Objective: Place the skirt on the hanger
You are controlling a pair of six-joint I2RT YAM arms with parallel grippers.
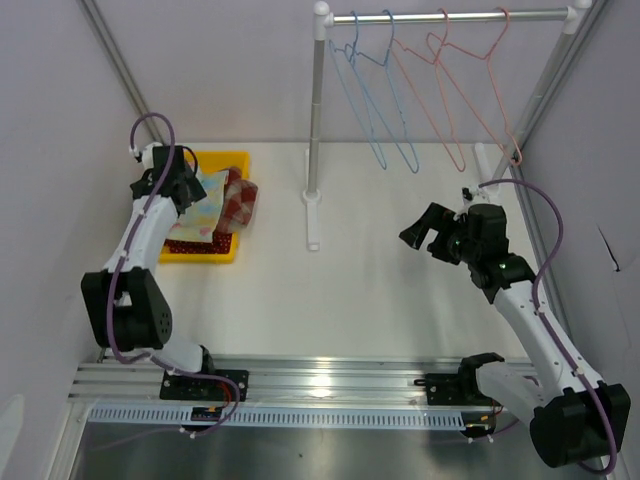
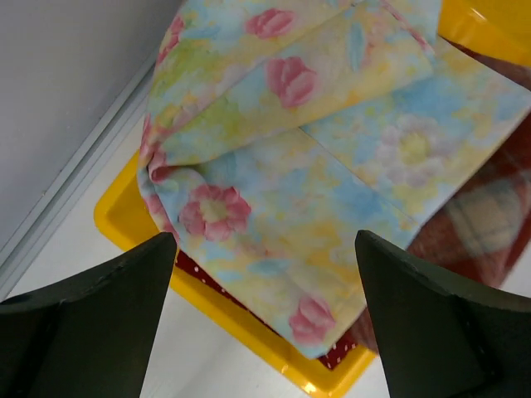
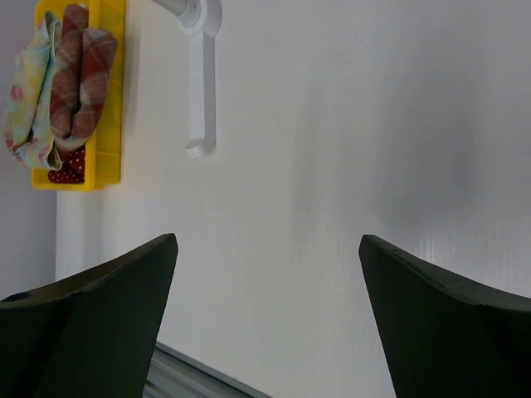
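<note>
- The left gripper (image 2: 265, 265) is hovering over the yellow tray (image 2: 124, 224) at the far left corner of the worktop. Its jaws are spread wide and gripping nothing, probably lining up for a pick.
- The floral skirt (image 2: 332, 166) is lying folded on top of the tray's pile, directly under those jaws. It is overlapping a plaid garment (image 1: 240, 200) and a red dotted cloth (image 2: 340, 358), so taking only the top layer looks like the tricky part.
- The right gripper (image 3: 267, 245) is hanging above the bare worktop (image 3: 348, 166) near the right edge, fingers parted and empty. It is probably waiting close to the rack to help.
- The wire hangers (image 1: 400, 100) are hanging from the rail (image 1: 450, 16) along the far edge, unloaded.
</note>
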